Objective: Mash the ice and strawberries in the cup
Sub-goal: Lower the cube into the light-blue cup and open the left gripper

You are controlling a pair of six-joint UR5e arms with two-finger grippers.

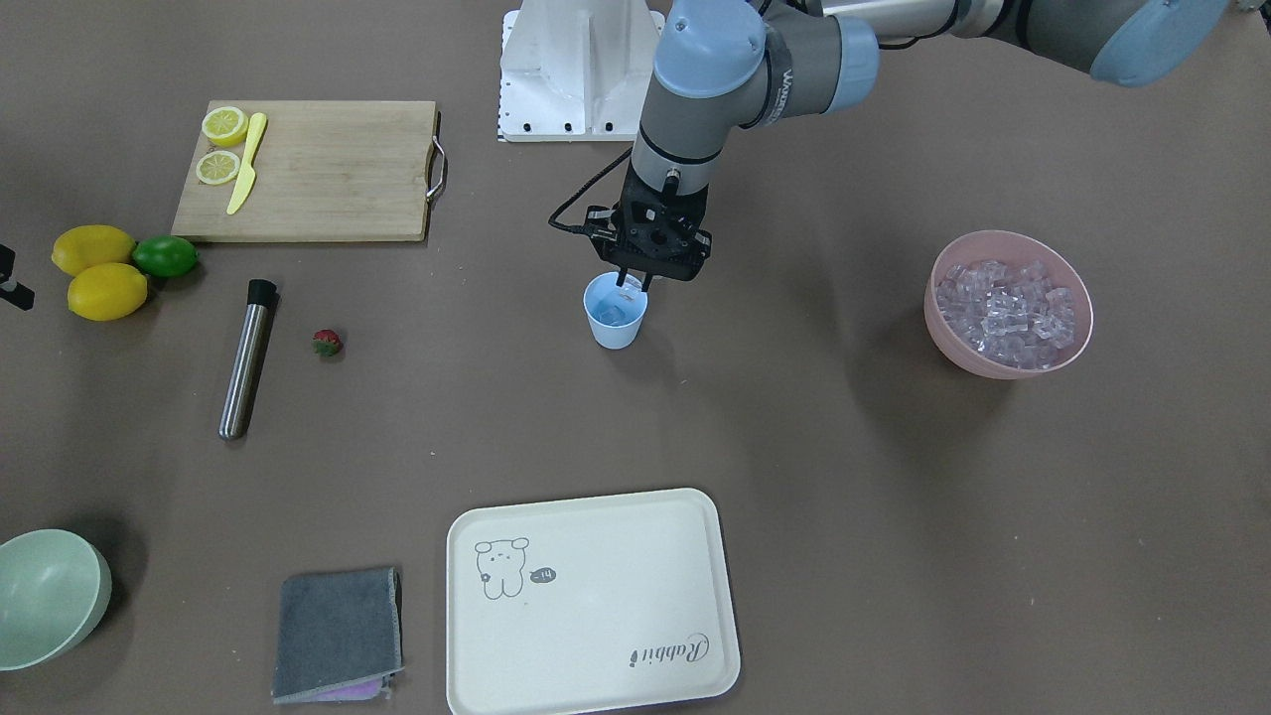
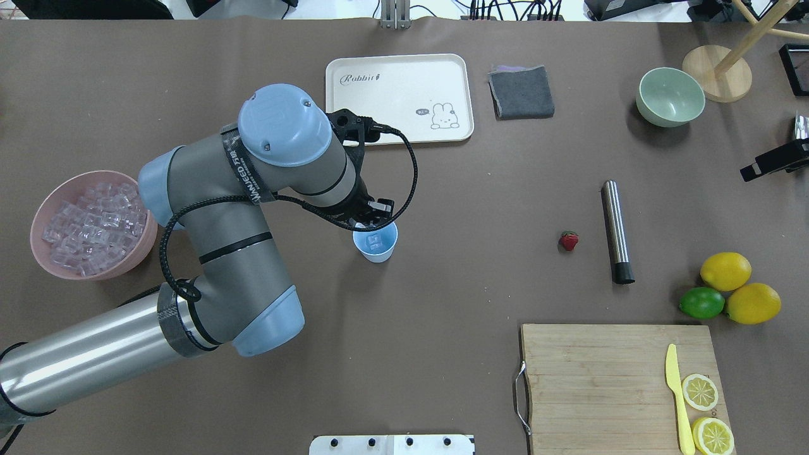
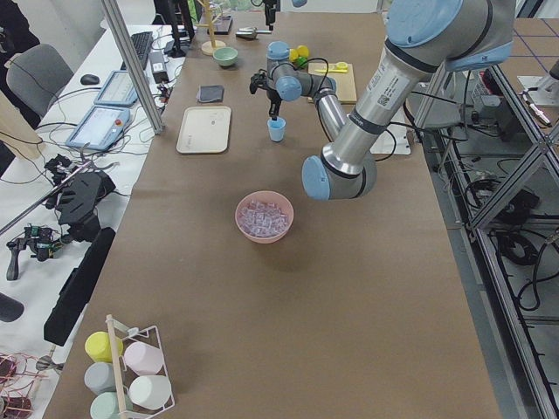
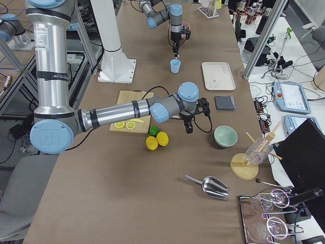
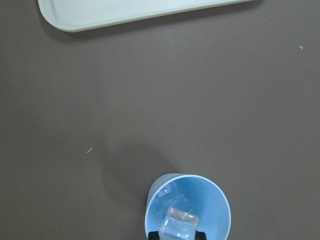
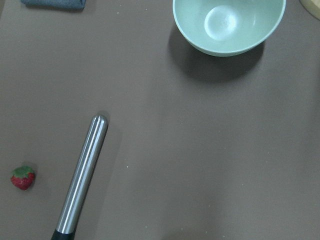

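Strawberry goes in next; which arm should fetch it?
Right. Its wrist view shows the strawberry close below; the left pincer is busy over the cup, holding ice.

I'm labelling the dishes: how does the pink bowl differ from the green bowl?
The pink bowl is full of ice cubes; the green bowl is empty. The pink bowl sits on the robot's left, the green bowl far right. Both are round and upright.
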